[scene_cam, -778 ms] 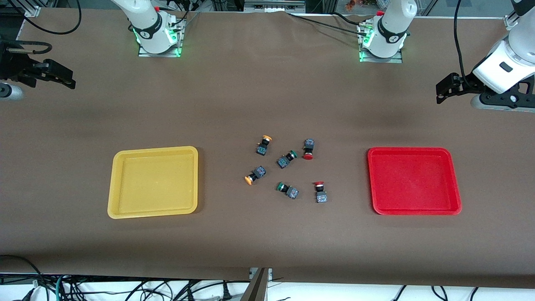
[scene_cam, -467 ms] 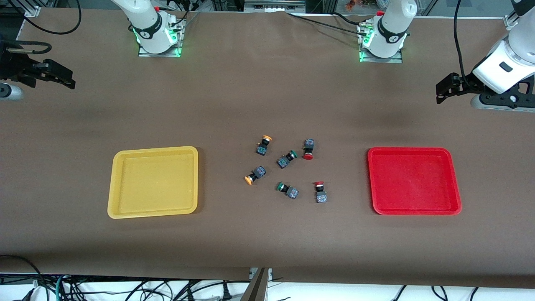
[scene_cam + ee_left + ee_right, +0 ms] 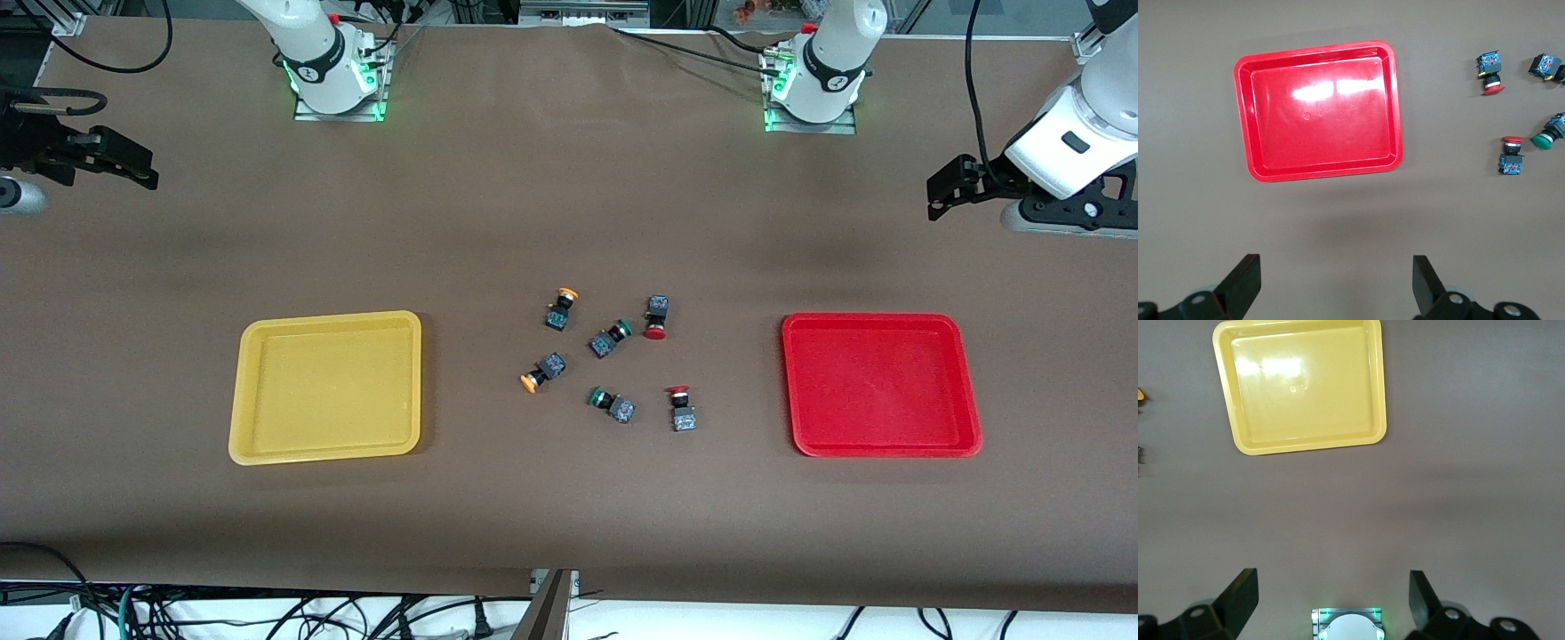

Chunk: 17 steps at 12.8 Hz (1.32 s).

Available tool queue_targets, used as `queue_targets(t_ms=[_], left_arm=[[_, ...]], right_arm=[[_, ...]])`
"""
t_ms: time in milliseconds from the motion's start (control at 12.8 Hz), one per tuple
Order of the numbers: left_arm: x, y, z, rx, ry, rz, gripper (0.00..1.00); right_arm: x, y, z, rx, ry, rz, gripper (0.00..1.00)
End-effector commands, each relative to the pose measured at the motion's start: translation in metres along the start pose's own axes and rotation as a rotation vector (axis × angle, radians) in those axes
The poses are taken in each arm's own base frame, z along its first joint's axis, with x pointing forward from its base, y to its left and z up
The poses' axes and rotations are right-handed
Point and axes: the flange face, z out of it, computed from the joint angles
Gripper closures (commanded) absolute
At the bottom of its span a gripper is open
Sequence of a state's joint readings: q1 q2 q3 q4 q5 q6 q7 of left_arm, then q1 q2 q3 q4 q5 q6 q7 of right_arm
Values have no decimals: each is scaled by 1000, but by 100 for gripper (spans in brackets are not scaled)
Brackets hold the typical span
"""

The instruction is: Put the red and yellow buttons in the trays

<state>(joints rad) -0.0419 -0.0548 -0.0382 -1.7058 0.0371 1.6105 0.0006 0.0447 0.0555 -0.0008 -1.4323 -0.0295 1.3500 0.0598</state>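
Two yellow-capped buttons (image 3: 561, 309) (image 3: 541, 372) and two red-capped buttons (image 3: 656, 317) (image 3: 681, 408) lie on their sides in a loose cluster mid-table. It lies between the empty yellow tray (image 3: 324, 387) and the empty red tray (image 3: 880, 384). My left gripper (image 3: 933, 197) hangs open and empty in the air off the left arm's end of the table. Its wrist view shows its open jaws (image 3: 1336, 283), the red tray (image 3: 1321, 110) and both red buttons (image 3: 1489, 67) (image 3: 1511, 157). My right gripper (image 3: 147, 173) hangs open and empty at the right arm's end. Its wrist view (image 3: 1331, 597) shows the yellow tray (image 3: 1301, 383).
Two green-capped buttons (image 3: 610, 338) (image 3: 612, 404) lie in the same cluster, between the red and yellow ones. The arm bases (image 3: 333, 76) (image 3: 813, 84) stand along the table edge farthest from the front camera. Brown table (image 3: 569, 507) surrounds the trays.
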Motion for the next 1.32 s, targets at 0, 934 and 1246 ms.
queue_targets(t_ms=[0, 934, 1246], left_arm=[[3, 2, -4, -15, -4, 18, 0], [3, 3, -5, -15, -1, 21, 0], [3, 3, -6, -15, 1, 21, 0]], right_arm=[[-1, 3, -4, -6, 11, -3, 0], [0, 9, -3, 2, 8, 10, 0], [16, 4, 11, -5, 9, 11, 0]])
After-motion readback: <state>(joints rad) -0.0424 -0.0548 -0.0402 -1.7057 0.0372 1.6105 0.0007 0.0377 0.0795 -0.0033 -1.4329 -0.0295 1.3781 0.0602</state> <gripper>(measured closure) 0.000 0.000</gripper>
